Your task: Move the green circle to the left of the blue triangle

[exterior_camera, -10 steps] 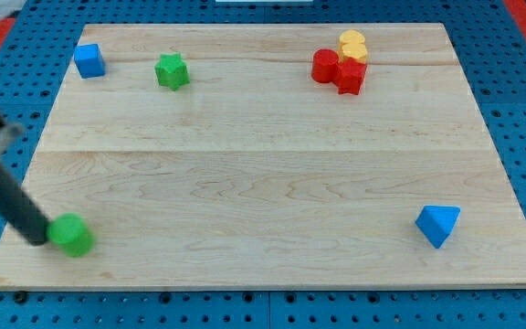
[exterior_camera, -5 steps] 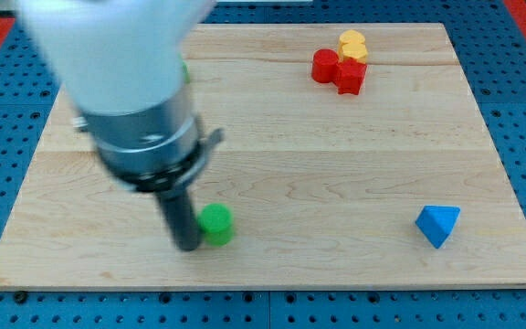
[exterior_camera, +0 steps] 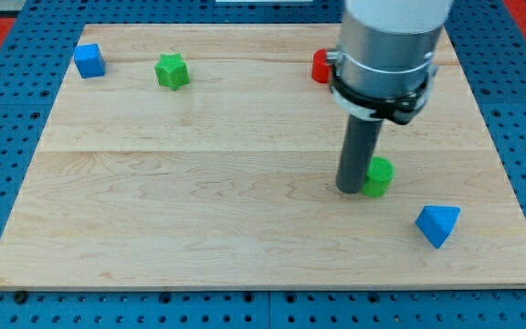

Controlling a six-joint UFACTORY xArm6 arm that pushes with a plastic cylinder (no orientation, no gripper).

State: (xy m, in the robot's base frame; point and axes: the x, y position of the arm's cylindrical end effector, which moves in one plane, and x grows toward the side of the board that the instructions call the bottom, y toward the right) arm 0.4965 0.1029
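The green circle (exterior_camera: pixel 378 176) lies on the wooden board (exterior_camera: pixel 199 183) right of centre. My tip (exterior_camera: pixel 349 189) touches its left side. The blue triangle (exterior_camera: pixel 437 224) lies near the view's bottom right, below and to the right of the green circle, a short gap apart. The arm's grey body hangs over the top right of the board.
A blue cube (exterior_camera: pixel 89 59) sits at the top left corner. A green star (exterior_camera: pixel 171 70) lies to its right. A red block (exterior_camera: pixel 321 66) shows partly beside the arm at the top; anything behind the arm is hidden.
My tip has pushed the green circle from the bottom left across the board to the right and slightly up, close to the blue triangle. The arm now hides the red and yellow blocks.
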